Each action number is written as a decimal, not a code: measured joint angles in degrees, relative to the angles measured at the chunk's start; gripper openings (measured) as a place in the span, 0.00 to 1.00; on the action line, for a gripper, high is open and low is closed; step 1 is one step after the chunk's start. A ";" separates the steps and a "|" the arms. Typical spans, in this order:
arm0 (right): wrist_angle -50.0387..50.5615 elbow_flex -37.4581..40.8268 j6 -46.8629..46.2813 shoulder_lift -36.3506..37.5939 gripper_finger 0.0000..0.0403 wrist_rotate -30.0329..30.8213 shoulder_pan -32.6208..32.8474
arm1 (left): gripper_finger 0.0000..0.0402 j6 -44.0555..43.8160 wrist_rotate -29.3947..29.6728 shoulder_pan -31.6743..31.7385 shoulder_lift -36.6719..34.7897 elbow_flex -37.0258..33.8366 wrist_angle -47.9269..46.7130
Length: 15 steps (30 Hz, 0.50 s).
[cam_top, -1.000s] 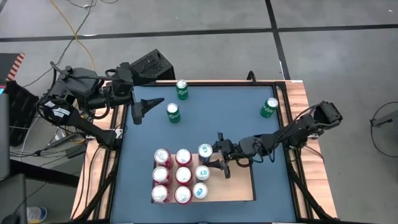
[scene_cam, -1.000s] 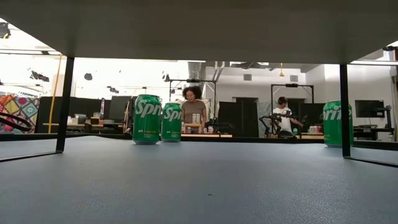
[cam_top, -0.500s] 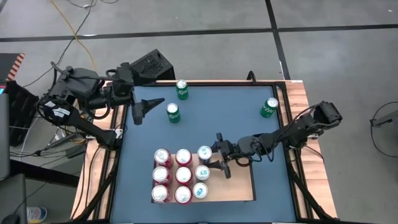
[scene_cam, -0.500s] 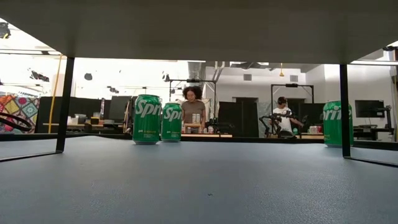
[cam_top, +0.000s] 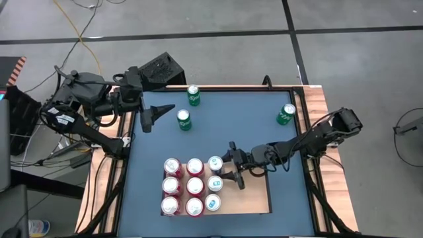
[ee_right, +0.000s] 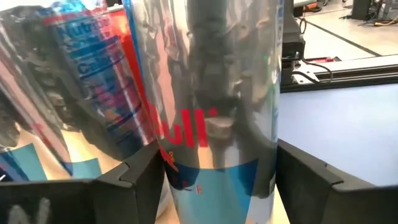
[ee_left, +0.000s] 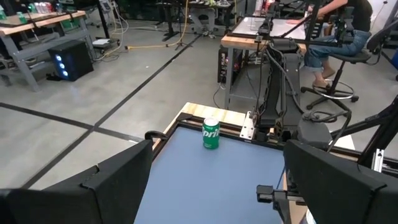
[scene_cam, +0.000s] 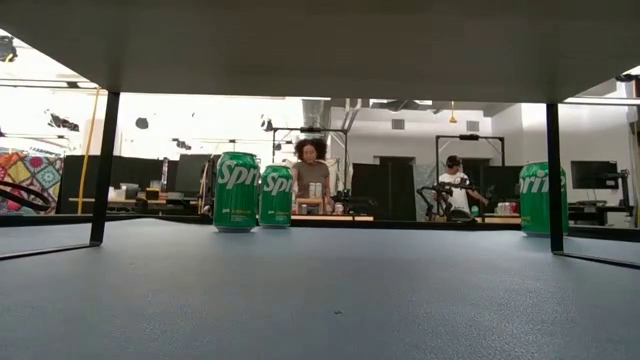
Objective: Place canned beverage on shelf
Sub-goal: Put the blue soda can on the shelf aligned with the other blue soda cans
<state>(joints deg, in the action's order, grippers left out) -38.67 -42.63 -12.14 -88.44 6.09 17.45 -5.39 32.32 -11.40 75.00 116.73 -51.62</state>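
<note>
Right end effector (cam_top: 225, 170) is spreading its fingers around the can (cam_top: 215, 164) it has just nudged in beside the packed rows on the shelf (cam_top: 254, 198), so the grip is coming off but the fingers are flanking it closely and not clear yet. That can is now standing upright on the shelf's far edge, so this placement looks done, pending retreat. Left end effector (cam_top: 153, 114) is waiting wide open over the bench's far left, near two green cans (cam_top: 184, 119).
</note>
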 joint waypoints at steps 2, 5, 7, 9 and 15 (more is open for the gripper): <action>0.03 0.00 -0.02 0.00 0.66 0.02 -0.02 | 0.88 0.00 0.00 0.00 0.00 0.00 0.00; -0.01 0.00 -0.02 0.00 0.68 0.00 0.00 | 0.88 0.02 0.01 0.02 0.00 0.00 -0.02; -0.15 -0.04 -0.73 0.00 0.70 0.01 0.00 | 0.88 0.02 0.00 0.00 0.01 0.00 -0.04; -0.19 -0.07 -1.40 0.05 0.72 0.00 0.02 | 0.88 0.02 0.00 0.00 0.00 0.00 -0.04; -0.09 -0.07 -1.49 0.11 0.79 -0.20 0.02 | 0.88 0.02 0.01 0.00 0.00 0.00 -0.04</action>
<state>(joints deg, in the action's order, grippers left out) -38.75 -42.70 -13.63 -88.33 5.89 17.47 -5.37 32.33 -11.40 75.00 116.73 -51.66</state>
